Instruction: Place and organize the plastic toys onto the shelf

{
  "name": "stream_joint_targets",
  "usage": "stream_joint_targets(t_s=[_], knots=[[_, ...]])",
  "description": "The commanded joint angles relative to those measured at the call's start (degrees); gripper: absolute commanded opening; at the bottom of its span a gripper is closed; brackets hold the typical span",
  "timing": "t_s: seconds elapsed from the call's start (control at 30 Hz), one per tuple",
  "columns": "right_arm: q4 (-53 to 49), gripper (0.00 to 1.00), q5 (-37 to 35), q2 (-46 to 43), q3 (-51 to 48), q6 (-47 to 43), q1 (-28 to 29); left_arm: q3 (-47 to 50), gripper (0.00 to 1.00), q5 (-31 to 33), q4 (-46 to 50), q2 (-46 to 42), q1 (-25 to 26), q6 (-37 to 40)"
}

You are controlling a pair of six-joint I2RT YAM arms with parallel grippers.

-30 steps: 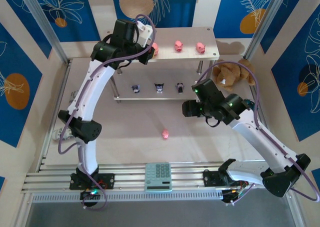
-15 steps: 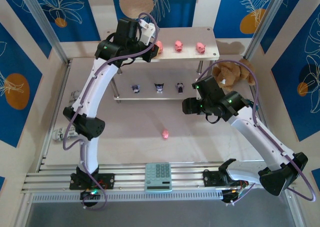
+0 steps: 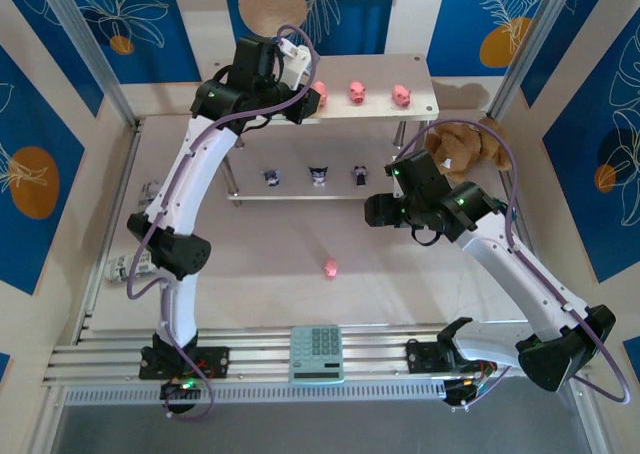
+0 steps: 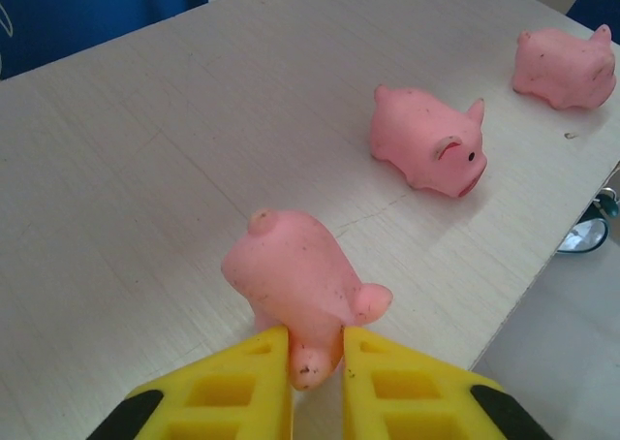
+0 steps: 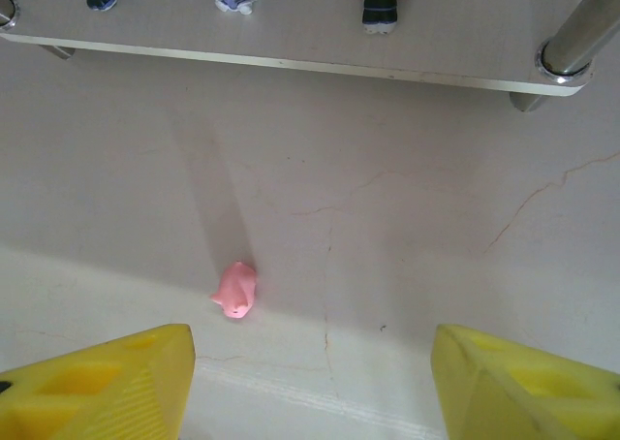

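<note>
Shelf [image 3: 378, 72], a pale wood-grain top board on thin metal legs with a lower level [image 3: 300, 190] beneath, stands at the far side of the table [image 3: 260, 274]; one brown plush bear [image 3: 462, 146] sits just right of it; one calculator [image 3: 316, 352] lies on the near rail; of the toys, four pink pigs and three dark white-faced figurines can be counted

From overhead, the middle pig [image 3: 355, 93] and right pig [image 3: 401, 96] stand on the top board, the held pig [image 3: 318, 92] is at the left gripper [image 3: 306, 98] on that same board, and the table pig [image 3: 330, 268] lies alone between the arms; the left figurine [image 3: 272, 177], middle figurine [image 3: 318, 175] and right figurine [image 3: 361, 175] stand in a row on the lower level

The left wrist view adds detail: yellow fingertips [image 4: 252, 362] are at the held pig's head end as it stands tilted near the board's front edge, its skin speckled with dirt; the middle pig shows a curled ear, a black eye and a red mouth

In the right wrist view the right gripper [image 5: 310, 362] is spread wide above the table pig, the figurines well beyond
</note>
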State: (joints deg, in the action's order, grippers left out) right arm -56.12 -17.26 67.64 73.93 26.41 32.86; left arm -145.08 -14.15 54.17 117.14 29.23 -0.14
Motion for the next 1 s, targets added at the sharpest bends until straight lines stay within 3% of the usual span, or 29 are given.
stream_joint_targets(t_s=[0.0,0.17,0.6,0.97], knots=[[0.5,0.67,1.7,-0.4,0.0,-0.7,-0.3,-1.5,0.22,-0.8,0.2,0.8,-0.5,-0.3],[0.7,0.67,1.8,-0.6,-0.3,-0.7,-0.4,-1.5,0.29,-0.6,-0.5,0.8,-0.5,-0.6],[0.7,0.67,2.0,-0.8,-0.5,-0.6,-0.7,-1.5,0.31,-0.2,-2.4,-1.0,-0.5,-0.8],[0.0,0.66,2.8,0.0,-1.9,0.2,1.7,1.7,0.31,3.0,-3.3,-14.2,0.1,0.1]])
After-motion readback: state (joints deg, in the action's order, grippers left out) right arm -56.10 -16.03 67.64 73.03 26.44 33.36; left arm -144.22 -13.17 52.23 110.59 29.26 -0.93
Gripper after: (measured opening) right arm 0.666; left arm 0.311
